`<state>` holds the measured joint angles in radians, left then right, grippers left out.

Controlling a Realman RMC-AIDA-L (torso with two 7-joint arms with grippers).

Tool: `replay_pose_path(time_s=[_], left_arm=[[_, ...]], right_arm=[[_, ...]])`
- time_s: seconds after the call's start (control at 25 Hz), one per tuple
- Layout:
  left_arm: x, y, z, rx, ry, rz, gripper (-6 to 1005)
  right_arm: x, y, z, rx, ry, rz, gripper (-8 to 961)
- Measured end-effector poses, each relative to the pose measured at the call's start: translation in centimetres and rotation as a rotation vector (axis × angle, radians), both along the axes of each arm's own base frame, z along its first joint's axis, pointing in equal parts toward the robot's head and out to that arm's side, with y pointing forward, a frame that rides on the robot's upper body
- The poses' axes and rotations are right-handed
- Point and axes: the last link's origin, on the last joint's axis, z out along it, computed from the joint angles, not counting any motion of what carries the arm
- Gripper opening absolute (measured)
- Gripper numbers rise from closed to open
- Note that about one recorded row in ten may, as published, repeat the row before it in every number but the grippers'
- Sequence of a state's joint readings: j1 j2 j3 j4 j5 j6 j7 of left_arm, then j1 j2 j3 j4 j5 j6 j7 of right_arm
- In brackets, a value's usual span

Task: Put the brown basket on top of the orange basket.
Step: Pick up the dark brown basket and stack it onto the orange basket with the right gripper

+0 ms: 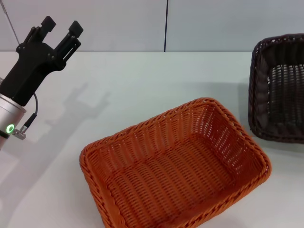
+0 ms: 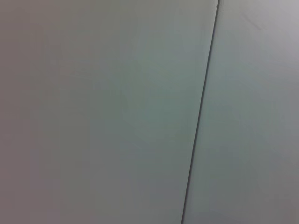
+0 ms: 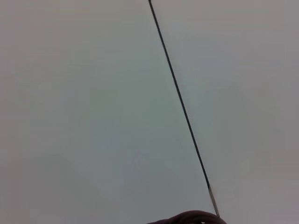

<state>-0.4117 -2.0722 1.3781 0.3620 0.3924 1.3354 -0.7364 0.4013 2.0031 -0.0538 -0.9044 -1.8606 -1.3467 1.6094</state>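
We see left hand [image 1: 59,29] raised, fingers apart, empty | brown basket [image 1: 280,90] far across bench [image 1: 142,85] from it, beyond orange basket [image 1: 175,166] | right hand unseen, judged nearer.

Bare table [image 1: 142,80] between baskets and wall [image 1: 213,23]

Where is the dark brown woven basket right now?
In the head view, the dark brown woven wicker basket is held up above the white table at the robot's far right, just beyond the bright orange woven basket, partly out of frame.
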Motion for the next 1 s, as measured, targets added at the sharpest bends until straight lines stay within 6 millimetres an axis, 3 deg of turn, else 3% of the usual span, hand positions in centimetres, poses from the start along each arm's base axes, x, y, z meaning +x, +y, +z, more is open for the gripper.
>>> replay_pose_path(time_s=[0.6, 1.0], left_arm=[[-0.9, -0.4, 0.0, 0.009, -0.007, 0.035, 814], [-1.5, -0.6, -0.2, 0.005, -0.01, 0.064, 814]], right_arm=[[-5.5, 2.3, 1.9, 0.085, 0.029, 0.24, 194], [-10.3, 2.4, 0.5, -0.037, 0.163, 0.491, 195]])
